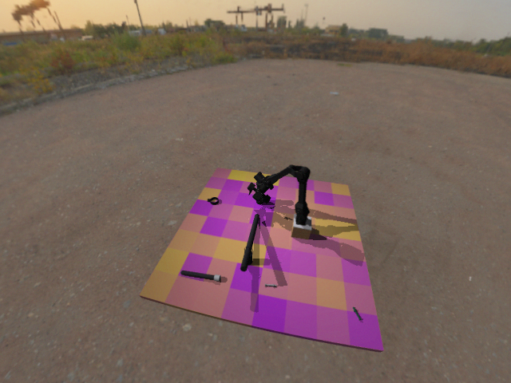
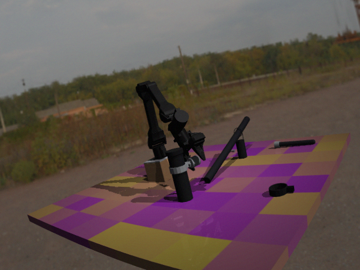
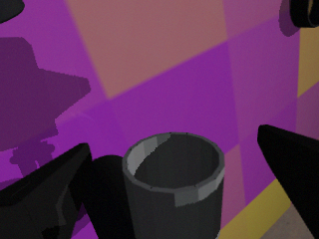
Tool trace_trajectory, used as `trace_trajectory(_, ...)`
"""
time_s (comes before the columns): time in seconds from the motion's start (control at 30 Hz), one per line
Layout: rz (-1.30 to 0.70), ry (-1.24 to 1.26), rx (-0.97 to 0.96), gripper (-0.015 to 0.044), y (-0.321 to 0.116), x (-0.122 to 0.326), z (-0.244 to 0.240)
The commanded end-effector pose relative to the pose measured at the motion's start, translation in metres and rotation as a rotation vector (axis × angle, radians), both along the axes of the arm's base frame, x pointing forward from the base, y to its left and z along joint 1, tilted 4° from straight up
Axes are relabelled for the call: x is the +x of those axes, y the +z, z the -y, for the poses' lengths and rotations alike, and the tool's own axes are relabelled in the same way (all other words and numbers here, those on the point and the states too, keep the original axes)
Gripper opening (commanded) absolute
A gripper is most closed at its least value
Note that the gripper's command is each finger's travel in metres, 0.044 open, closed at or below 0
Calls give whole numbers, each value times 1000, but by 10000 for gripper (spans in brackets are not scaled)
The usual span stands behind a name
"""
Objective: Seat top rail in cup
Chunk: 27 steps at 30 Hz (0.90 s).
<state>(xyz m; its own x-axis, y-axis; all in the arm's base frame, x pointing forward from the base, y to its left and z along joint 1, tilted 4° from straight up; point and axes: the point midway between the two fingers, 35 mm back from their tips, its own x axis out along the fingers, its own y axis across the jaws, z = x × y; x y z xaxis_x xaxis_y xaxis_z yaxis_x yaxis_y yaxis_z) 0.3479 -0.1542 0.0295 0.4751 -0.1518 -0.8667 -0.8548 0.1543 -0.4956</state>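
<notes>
The big post (image 2: 184,188) stands upright, with the pale brace band (image 2: 178,169) around its upper part below the cap. The rail-end cup (image 2: 194,160) (image 3: 171,214) juts from the band, its open mouth facing up in the wrist view. My gripper (image 2: 198,163) (image 3: 173,141) is open, with its fingers on either side of the cup, apart from the rail. The black rail (image 1: 250,242) (image 2: 225,153) slopes through the thin wire loop cap (image 2: 242,134) on the short post (image 2: 242,149). Its lower end is down near the mat, outside the cup. In the top view the arm hides most of the big post.
A loose black ring clamp (image 1: 213,203) (image 2: 277,190) lies beyond the rail's lower end. A dark rod (image 1: 200,274) (image 2: 297,143) with a pale end lies past the short post. A small silver part (image 1: 271,286) and a small green part (image 1: 357,313) lie on the checkered mat (image 1: 297,305).
</notes>
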Motion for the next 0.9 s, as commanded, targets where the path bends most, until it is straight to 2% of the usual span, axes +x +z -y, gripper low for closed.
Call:
trace_trajectory(0.0,-7,-6,4,440,-10,2,1)
trace_trajectory(0.13,-7,-6,4,440,-10,2,1)
trace_trajectory(0.6,-7,-6,4,72,-10,2,1)
trace_trajectory(0.7,-7,-6,4,53,-10,2,1)
trace_trajectory(0.77,-8,4,4,0,-10,1,1)
trace_trajectory(0.87,-9,30,4,0,-10,-1,0)
